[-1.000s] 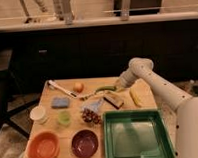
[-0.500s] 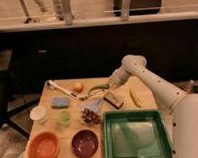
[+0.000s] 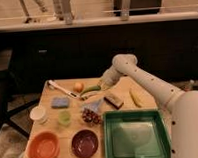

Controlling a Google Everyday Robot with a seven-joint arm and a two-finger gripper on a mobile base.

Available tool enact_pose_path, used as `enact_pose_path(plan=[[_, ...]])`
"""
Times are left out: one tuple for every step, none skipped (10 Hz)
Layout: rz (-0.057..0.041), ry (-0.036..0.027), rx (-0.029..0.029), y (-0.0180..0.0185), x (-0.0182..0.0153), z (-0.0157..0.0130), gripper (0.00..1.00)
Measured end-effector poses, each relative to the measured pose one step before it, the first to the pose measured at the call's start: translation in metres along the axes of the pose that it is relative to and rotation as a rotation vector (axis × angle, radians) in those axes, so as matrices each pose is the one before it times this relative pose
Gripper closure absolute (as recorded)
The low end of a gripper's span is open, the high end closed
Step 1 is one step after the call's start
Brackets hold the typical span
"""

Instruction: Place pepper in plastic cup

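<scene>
The pepper (image 3: 91, 89), slim and dark green, is held above the wooden table (image 3: 148, 98) near the back middle, beside a small orange fruit (image 3: 79, 87). My gripper (image 3: 104, 83) hangs down from the white arm (image 3: 142, 78) at the pepper's right end, holding it. The plastic cup (image 3: 64, 118), pale green and see-through, stands upright towards the front left, well apart from the gripper.
A white cup (image 3: 38, 114), a blue sponge (image 3: 59, 102) and a white-handled utensil (image 3: 60, 88) lie on the left. A brown bar (image 3: 113, 100), a pale yellow piece (image 3: 136, 97) and a snack pile (image 3: 92, 115) sit mid-table. An orange bowl (image 3: 43, 147), a purple bowl (image 3: 85, 143) and a green tray (image 3: 161, 140) line the front.
The arm has swung left and risen, carrying the pepper along in the gripper. The other objects have not moved.
</scene>
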Motion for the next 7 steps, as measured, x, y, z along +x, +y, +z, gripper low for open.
enact_pose_path(plan=[[-0.02343, -0.00858, -0.01086, -0.00149, -0.01063, 0.00326, 1.00], [-0.03123, -0.00906, -0.01407, -0.00086, -0.01121, 0.00246, 1.00], [-0.02644, -0.00627, -0.00999, -0.00153, -0.01027, 0.00176, 1.00], [-0.03192, -0.00718, -0.01057, -0.00251, -0.01327, 0.00289, 1.00], [-0.02824, -0.00599, -0.00569, -0.00107, -0.01049, -0.00043, 1.00], [-0.02595, -0.00461, -0.00604, 0.00046, -0.00868, -0.00198, 1.00], [-0.01809, -0.00512, -0.00445, -0.00017, -0.00704, -0.00058, 1.00]])
